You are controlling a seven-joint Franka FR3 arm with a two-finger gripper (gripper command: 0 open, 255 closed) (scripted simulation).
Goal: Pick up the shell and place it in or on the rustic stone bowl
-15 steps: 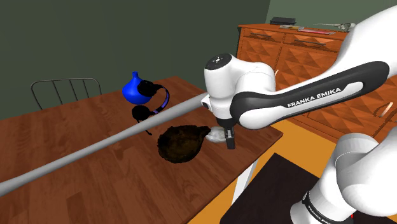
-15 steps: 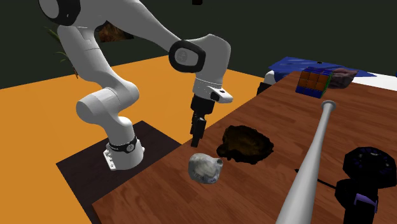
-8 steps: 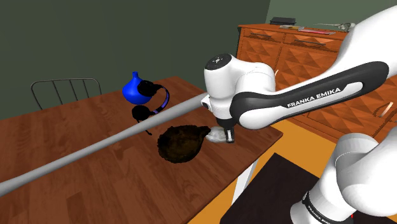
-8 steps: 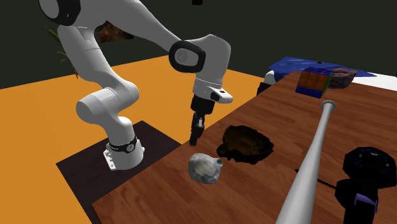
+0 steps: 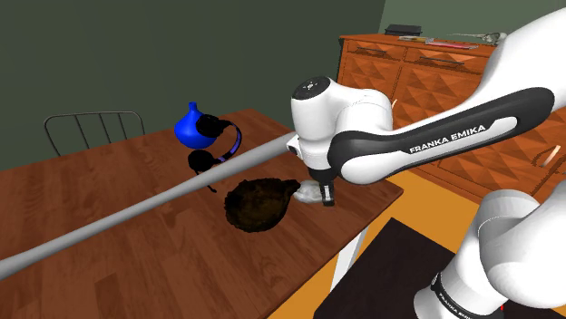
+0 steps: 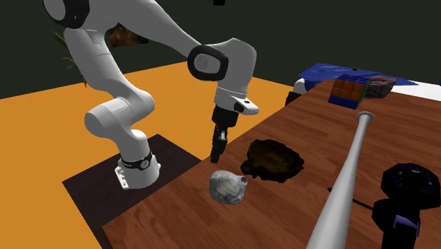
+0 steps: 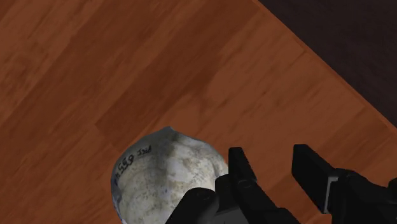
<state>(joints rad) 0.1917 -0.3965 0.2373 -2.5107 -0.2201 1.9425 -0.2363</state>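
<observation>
The shell [image 7: 167, 170] is a mottled white-grey lump lying on the wooden table [image 7: 95, 70] close to its near edge. My black gripper [image 7: 272, 158] hangs just over the table beside the shell. Its fingers [image 7: 240, 167] stand a little apart with only bare wood between them, and the shell lies outside the nearer finger. From the second exterior view the gripper [image 6: 218, 152] hovers just behind the shell [image 6: 227, 187]. The dark brown rough stone bowl [image 6: 274, 160] sits a short way past the shell. In the shoulder view the gripper [image 5: 326, 196] partly covers the shell [image 5: 308, 191], next to the bowl [image 5: 257, 205].
A long grey baseball bat [image 6: 345, 185] lies across the table beyond the bowl. Black and blue headphones [image 6: 404, 197] and a blue vase [image 5: 190, 128] stand farther off. A colour cube [image 6: 348, 90] sits at the far end. The table's edge [image 7: 331, 83] runs close by the gripper.
The fingers have come much closer together than a second ago, then parted slightly. The arm, the shell and the bowl have stayed where they were.
</observation>
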